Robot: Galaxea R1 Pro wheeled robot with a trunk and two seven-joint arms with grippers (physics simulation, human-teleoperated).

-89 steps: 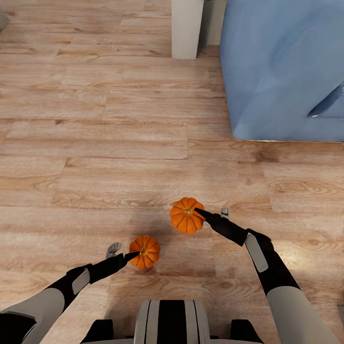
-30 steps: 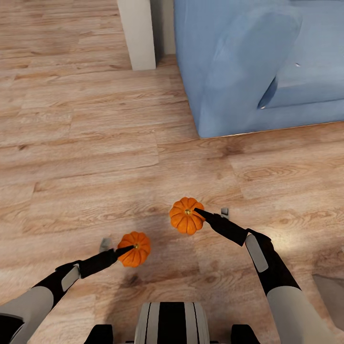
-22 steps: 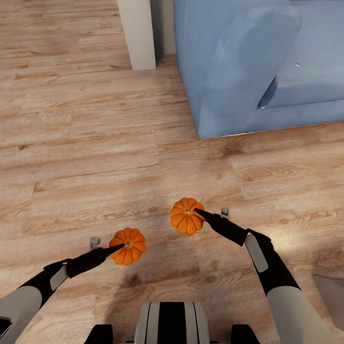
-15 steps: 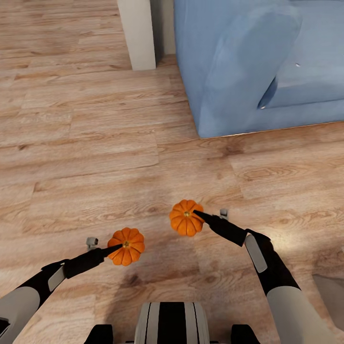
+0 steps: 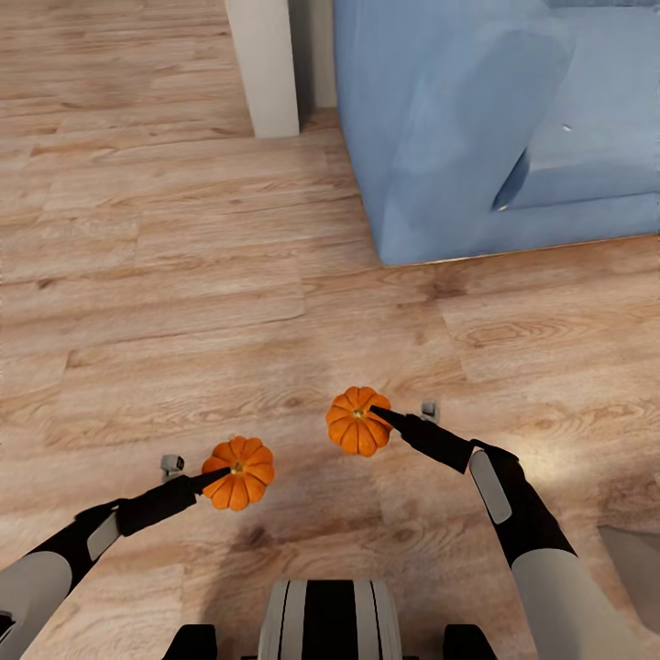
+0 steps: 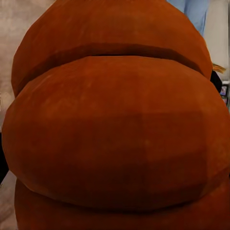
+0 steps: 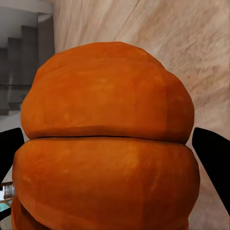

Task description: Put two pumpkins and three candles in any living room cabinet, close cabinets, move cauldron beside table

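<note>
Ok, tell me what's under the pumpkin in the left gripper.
Under the left pumpkin, held by the left gripper, lies wood plank floor with a dark shadow. The patch directly beneath is covered by the pumpkin itself.

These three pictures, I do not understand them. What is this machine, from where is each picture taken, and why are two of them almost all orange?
It is a wheeled robot with two arms, drawn by a simulator. The large picture comes from a camera on its head, looking down over both arms at a wooden floor. A blue sofa stands ahead to the right.

The left gripper is closed on one small pumpkin; the right gripper is closed on the other pumpkin. Both are carried above the floor.

The other two pictures come from cameras near each gripper, looking along its fingers. Each pumpkin sits so close to the lens that you see mostly orange skin: the left one and the right one, with a dark finger beside it.
</note>
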